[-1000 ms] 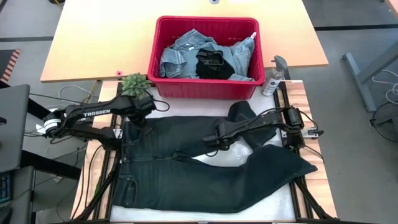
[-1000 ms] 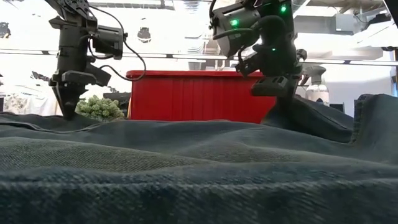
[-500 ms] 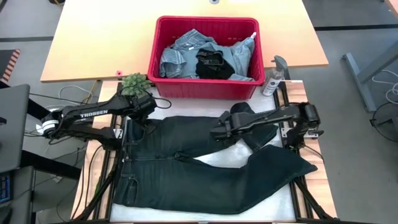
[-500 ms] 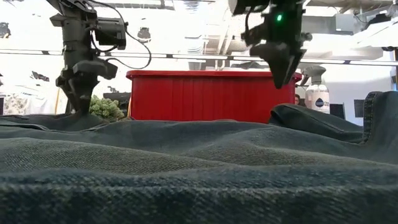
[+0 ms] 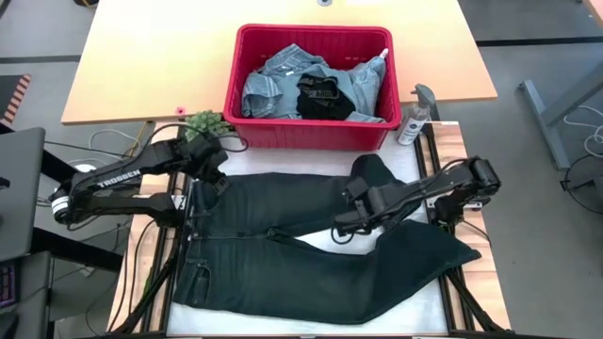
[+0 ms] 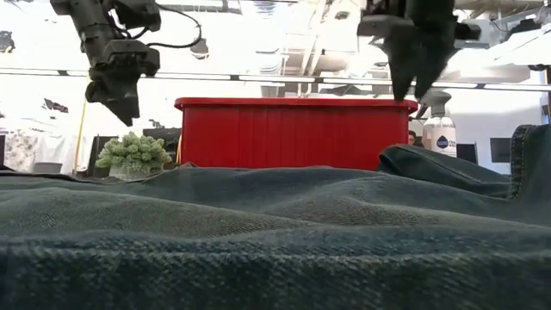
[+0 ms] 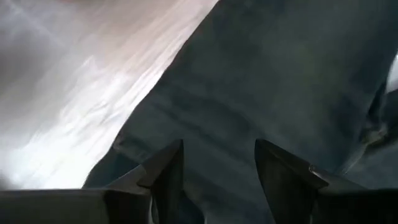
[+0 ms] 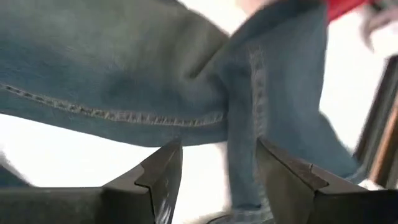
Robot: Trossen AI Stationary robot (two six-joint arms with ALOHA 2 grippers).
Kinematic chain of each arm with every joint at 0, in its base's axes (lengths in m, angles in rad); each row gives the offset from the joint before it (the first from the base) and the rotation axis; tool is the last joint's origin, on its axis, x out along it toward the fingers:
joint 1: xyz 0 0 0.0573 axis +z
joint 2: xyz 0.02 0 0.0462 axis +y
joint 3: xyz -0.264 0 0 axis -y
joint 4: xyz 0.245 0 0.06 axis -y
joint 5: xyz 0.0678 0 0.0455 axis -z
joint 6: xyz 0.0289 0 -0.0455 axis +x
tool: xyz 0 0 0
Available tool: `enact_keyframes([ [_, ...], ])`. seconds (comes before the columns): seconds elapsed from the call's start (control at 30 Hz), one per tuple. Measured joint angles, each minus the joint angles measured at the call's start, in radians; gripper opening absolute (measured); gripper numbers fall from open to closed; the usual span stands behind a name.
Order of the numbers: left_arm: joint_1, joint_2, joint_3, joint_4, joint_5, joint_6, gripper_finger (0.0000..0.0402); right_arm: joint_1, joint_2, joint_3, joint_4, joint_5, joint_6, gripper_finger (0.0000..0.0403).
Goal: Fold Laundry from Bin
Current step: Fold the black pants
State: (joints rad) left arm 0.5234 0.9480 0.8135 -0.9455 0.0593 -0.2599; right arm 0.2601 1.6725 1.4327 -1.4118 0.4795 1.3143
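left gripper (image 5: 213, 168): hanging open, empty, above jeans' waist | right gripper (image 5: 350, 222): hanging open, empty, over the legs | dark jeans (image 5: 311, 264): lying spread on table (image 5: 452, 141) | bin (image 5: 311, 132): holding denim laundry (image 5: 283, 80)

High view overhead; low view level; both share bin (image 5: 311, 80).

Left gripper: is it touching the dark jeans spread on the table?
Apart. The low view shows the left gripper, fingers open, hanging clear above the dark jeans, with background showing between them.
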Motion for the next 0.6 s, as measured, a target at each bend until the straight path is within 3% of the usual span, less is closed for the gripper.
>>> enact_keyframes([
  [0.23,0.002,0.019,-0.001,-0.037,-0.063,0.125,0.0184,0.015,0.002,-0.090,0.023,-0.009,0.139,0.0228],
  [0.3,0.002,0.021,-0.001,0.069,-0.031,0.105,0.0184,0.014,0.000,-0.090,-0.051,-0.008,0.186,0.0227],
  [0.47,-0.029,0.021,-0.001,0.400,0.188,0.022,0.0184,0.014,0.000,-0.096,-0.122,-0.075,0.184,0.0224],
  [0.6,-0.079,0.051,0.000,0.546,0.225,0.020,0.0184,0.015,0.001,-0.140,-0.075,-0.094,0.181,0.0224],
])
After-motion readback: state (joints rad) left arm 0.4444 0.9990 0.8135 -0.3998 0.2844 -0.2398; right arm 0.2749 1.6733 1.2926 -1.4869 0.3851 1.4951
